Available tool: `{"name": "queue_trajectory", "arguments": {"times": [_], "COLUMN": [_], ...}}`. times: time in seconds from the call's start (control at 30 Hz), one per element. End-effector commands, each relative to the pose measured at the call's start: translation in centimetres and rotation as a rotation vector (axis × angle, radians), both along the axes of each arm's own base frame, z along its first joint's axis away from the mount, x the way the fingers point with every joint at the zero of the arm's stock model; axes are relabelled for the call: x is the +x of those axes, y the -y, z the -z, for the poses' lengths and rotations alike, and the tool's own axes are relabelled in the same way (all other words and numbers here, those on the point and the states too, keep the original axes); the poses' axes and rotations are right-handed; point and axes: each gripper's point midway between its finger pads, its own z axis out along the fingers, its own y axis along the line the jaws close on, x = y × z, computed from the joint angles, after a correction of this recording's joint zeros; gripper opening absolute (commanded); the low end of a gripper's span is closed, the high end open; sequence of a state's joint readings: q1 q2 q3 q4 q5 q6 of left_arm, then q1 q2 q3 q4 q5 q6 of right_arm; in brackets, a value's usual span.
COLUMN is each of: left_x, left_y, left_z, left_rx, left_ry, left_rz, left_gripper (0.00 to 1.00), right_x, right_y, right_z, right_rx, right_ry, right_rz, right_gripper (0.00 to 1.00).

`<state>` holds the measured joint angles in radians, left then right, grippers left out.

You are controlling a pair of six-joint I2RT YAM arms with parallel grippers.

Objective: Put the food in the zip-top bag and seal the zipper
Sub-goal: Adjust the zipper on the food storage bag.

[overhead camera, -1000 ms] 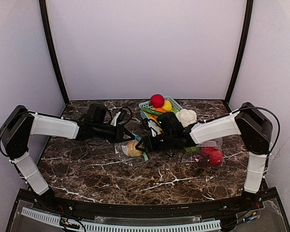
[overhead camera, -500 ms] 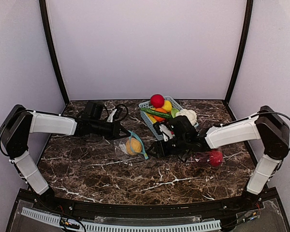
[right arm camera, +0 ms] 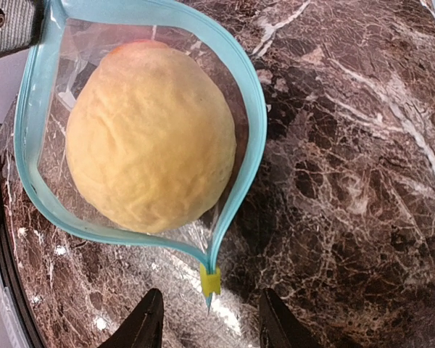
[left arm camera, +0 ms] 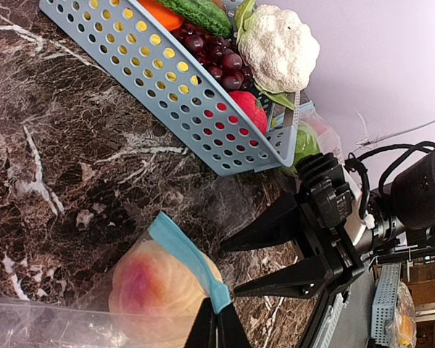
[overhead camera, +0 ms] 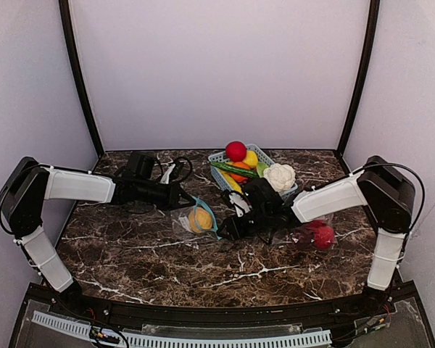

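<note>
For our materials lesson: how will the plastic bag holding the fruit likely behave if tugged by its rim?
Probably floppy: the thin clear bag wrinkles around the fruit. The round fruit would likely roll inside, shifting the weight. The open mouth might spill it.

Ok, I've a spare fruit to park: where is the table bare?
Bare: the near strip of table in front of the zip-top bag, and the back right corner beside the basket. Crowded: the middle, with left gripper, right gripper and a bag of red fruit.
</note>
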<state>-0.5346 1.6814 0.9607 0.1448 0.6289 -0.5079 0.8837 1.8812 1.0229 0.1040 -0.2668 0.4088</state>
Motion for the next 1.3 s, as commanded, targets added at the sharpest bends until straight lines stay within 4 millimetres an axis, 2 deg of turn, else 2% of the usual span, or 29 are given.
{"name": "queue_trajectory", "arguments": {"times": [0.0,0.3,0.43,0.5,0.63,0.8,0.9,1.07,1.17,1.27], "left_x": [0.0,0.2,0.3,0.4,1.0,2.4,2.9,2.0,1.6,1.1], "left_y": [0.0,-0.1,-0.2,-0.2,-0.4,-1.8,-2.0,0.7,2.4,3.8], "left_z": [-1.2,-1.5,-1.6,-2.0,-4.0,-7.7,-9.4,-10.0,-10.7,-12.2], "left_rx": [-0.01,-0.01,-0.009,-0.009,0.009,0.104,0.124,0.078,0.02,-0.061], "left_ry": [0.019,0.025,0.032,0.044,0.109,0.249,0.293,0.295,0.309,0.334], "left_rz": [0.014,0.012,0.01,0.011,0.009,-0.037,-0.048,0.009,0.034,0.053], "left_gripper": [0.01,0.01,0.01,0.01,0.01,0.01,0.01,0.01,0.01,0.01], "right_x": [0.3,-0.1,0.0,0.2,0.5,-0.3,-1.0,-2.2,-3.2,-3.7], "right_y": [-1.5,-2.6,-2.6,-2.4,-1.4,1.6,3.6,5.7,5.4,5.1], "right_z": [-0.4,0.9,-0.1,-1.4,-6.6,-13.2,-15.5,-15.1,-14.4,-12.5], "right_rx": [0.016,0.017,0.028,0.03,0.018,-0.052,-0.109,-0.286,-0.336,-0.42], "right_ry": [0.026,-0.015,0.003,0.029,0.111,0.188,0.223,0.221,0.243,0.229], "right_rz": [-0.05,-0.103,-0.101,-0.096,-0.083,-0.06,-0.034,-0.02,-0.062,-0.089], "right_gripper": [0.42,0.31,0.09,0.0,0.0,0.0,0.0,0.0,0.0,0.0]}}
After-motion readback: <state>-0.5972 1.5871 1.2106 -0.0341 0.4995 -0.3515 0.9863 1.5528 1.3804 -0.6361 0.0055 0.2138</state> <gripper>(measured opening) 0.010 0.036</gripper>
